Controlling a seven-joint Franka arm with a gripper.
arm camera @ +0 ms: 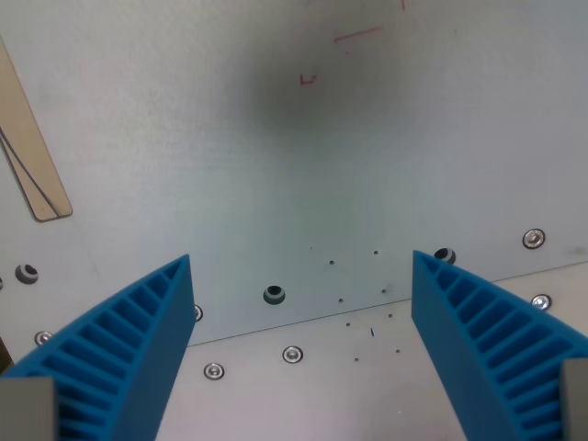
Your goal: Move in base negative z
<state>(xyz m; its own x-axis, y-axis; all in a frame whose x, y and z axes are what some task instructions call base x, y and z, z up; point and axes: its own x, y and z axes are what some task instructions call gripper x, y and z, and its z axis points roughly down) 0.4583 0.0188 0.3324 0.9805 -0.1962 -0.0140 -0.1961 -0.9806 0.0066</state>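
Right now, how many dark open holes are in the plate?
3: one hole at the wrist view's left, one near centre, one at its right. The blue fingers may hide more.

Wrist view: camera mounted above the claw (301,276) | facing steeply down onto the grey table (276,165) | close range, blue fingers (129,349) framing the lower corners | single view only, no overlap with another.
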